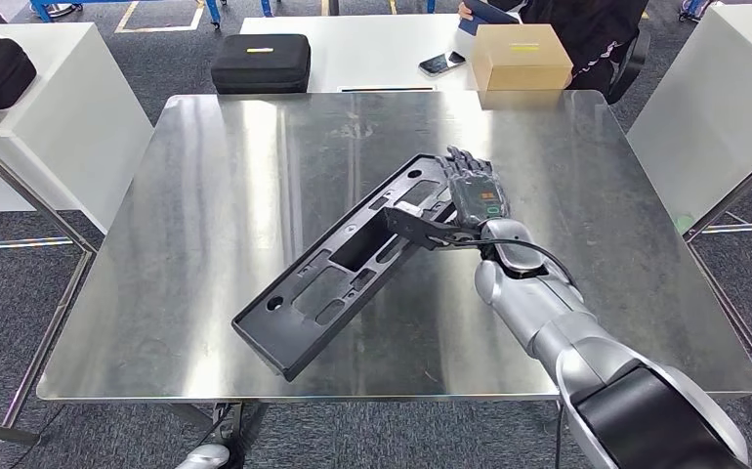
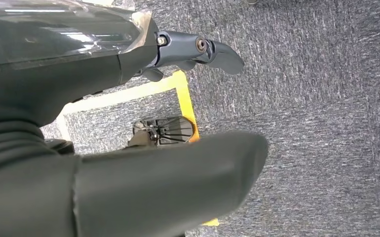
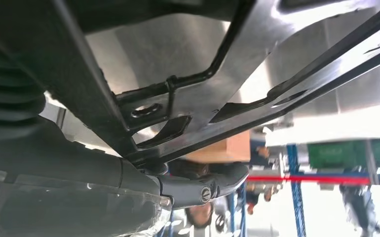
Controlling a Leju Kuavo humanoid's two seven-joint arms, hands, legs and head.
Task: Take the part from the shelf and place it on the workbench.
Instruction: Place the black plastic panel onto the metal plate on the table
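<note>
A long black part (image 1: 353, 264) is held diagonally across the centre of the frame above the steel bench (image 1: 206, 195). The right hand (image 1: 475, 191) is gripping its upper right end. The left hand (image 2: 129, 148) is holding nothing, fingers apart, over grey carpet.

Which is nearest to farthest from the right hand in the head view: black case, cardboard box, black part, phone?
1. black part: in the right hand, above the workbench.
2. phone: beyond the workbench, on the white table.
3. cardboard box: beside the phone, too close to rank against it.
4. black case: far left.
</note>
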